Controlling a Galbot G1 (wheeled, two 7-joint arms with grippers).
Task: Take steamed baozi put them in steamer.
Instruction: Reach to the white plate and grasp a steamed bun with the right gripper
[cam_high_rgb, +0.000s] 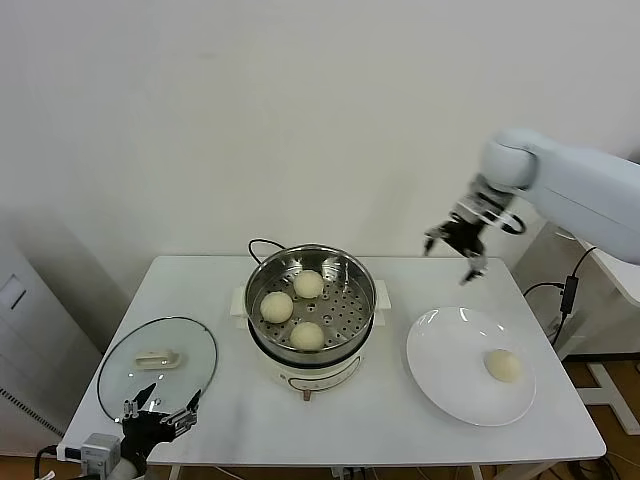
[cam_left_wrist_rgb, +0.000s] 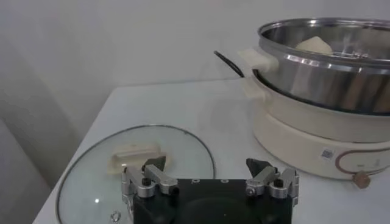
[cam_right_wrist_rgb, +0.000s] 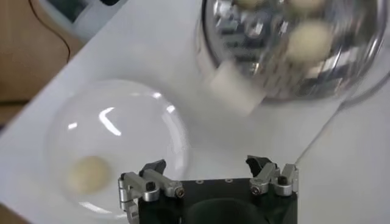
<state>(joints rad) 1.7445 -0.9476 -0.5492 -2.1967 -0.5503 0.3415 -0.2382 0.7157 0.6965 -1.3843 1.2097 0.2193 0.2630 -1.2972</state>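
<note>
The right gripper (cam_high_rgb: 458, 250) hangs in the air above the far right part of the table (cam_high_rgb: 400, 420), its fingers spread wide and holding nothing; in the right wrist view its two fingertips stand well apart with only the table surface between them. Below it and nearer to the robot lies the white plate (cam_high_rgb: 440, 372), on the right side of the table, and on the plate's right half rests one baozi (cam_high_rgb: 503, 365), alone and untouched. To the left of the plate, in the middle of the table, stands the steamer (cam_high_rgb: 311, 310), its lid off, with three baozi (cam_high_rgb: 293, 305) already lying on the perforated tray. Farther left, at the near left corner, the glass lid (cam_high_rgb: 158, 365) lies flat on the table, and above its near edge the left gripper (cam_high_rgb: 160, 415) waits in the air, likewise wide open and empty. By this layout three of the four buns are placed and the step in hand is fetching the last one. The next move calls for the right gripper to come down and towards the near right over the plate, straddle the bun with its open fingers and close gently, since soft dough would likely dent under a hard squeeze.
</note>
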